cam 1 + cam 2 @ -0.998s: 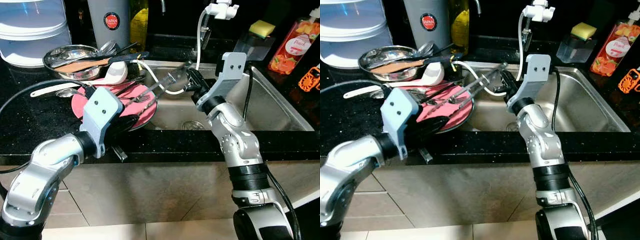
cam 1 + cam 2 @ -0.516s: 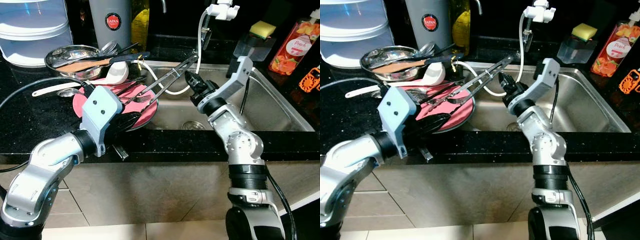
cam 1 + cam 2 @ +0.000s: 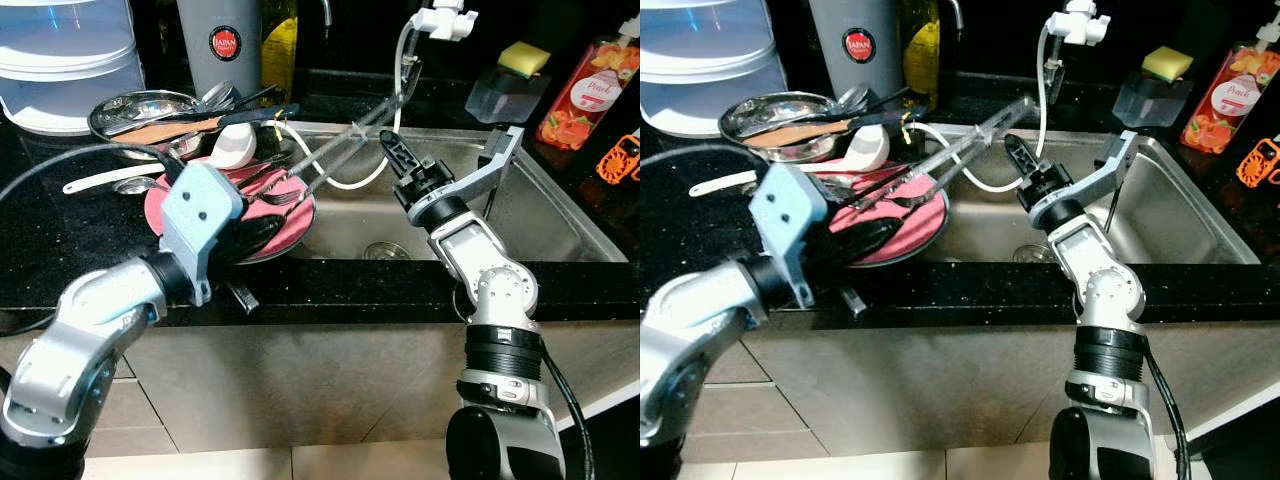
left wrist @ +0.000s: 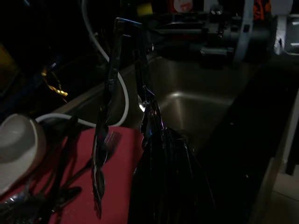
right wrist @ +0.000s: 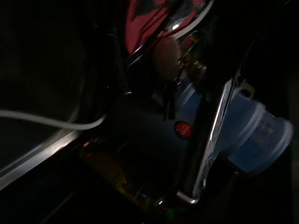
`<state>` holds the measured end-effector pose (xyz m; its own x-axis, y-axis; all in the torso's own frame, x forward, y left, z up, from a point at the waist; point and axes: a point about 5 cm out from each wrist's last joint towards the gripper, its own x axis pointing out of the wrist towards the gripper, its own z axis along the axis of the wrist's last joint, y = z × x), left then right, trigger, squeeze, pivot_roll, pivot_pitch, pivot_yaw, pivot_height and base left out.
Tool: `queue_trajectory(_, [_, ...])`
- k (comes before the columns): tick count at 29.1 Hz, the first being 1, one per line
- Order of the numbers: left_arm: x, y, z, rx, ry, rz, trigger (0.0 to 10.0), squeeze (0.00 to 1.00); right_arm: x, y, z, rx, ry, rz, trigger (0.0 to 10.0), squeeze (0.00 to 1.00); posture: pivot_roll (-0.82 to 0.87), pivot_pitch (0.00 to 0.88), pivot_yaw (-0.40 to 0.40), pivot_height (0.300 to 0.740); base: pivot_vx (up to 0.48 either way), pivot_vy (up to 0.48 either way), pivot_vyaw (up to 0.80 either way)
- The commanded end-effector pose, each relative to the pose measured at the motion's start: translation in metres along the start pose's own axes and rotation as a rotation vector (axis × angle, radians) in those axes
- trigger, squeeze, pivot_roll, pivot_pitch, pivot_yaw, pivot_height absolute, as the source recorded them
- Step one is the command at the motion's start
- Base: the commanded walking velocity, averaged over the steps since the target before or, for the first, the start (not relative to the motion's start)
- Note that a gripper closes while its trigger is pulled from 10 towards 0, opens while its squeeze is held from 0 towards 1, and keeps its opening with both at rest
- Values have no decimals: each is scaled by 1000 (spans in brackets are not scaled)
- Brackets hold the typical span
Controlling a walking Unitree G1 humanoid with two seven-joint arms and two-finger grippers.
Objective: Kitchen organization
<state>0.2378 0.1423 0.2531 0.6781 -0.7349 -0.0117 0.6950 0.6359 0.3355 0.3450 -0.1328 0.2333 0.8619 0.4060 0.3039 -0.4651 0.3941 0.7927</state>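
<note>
Tongs [image 3: 335, 150] | clamped at lower end in left gripper [image 3: 262, 222] over pink plate [image 3: 160, 205] | far end beside right gripper [image 3: 392, 147], fingers apart, over sink [image 3: 540, 215]

black counter [image 3: 60, 240] with pink plate [image 3: 290, 225], steel bowl [image 3: 125, 110]

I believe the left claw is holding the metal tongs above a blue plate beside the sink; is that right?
Not quite: the plate is pink, not blue, as the left eye view shows. The left claw does hold the metal tongs above it, beside the sink.
</note>
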Motion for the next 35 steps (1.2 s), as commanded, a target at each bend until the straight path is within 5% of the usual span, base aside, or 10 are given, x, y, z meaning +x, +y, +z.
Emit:
queue_trajectory(1, [2,0,4,-5,-41,-3,10000,0,-3,2,0,37,17,35,10000,1000,290,0,-103,740,0,0,0])
queue_trajectory(3, [4,0,4,-6,-43,-3,10000,0,-3,5,-4,63,41,67,10000,1000,290,0,-103,740,0,0,0])
queue_trajectory(5, [6,0,4,-14,-53,-8,10000,0,-4,9,-9,75,63,95,10000,761,290,0,-103,740,0,0,0])
queue_trajectory(6, [7,-1,5,-22,-61,-12,10000,0,-4,12,-13,87,81,117,10000,502,290,0,-103,740,0,0,0])
queue_trajectory(7, [8,-1,5,-29,-68,-15,10000,0,-5,16,-17,103,91,149,10000,0,290,0,-103,740,0,0,0])
queue_trajectory(29, [17,-18,2,-98,-86,-114,10000,0,-12,34,-33,124,162,270,10000,0,280,0,-102,740,0,0,0])
queue_trajectory(30, [17,-18,1,-98,-85,-114,10000,0,-12,34,-33,124,161,268,6431,0,280,0,-102,740,0,0,0])
queue_trajectory(32, [16,-17,1,-99,-84,-112,10000,0,-11,32,-32,116,155,249,4980,0,279,0,-101,740,0,0,0])
queue_trajectory(33, [15,-17,1,-99,-82,-111,10000,0,-10,27,-31,113,142,214,0,0,279,0,-101,740,0,0,0])
queue_trajectory(35, [15,-17,1,-99,-81,-112,10000,0,-10,26,-31,113,139,206,0,0,279,0,-101,740,0,0,0])
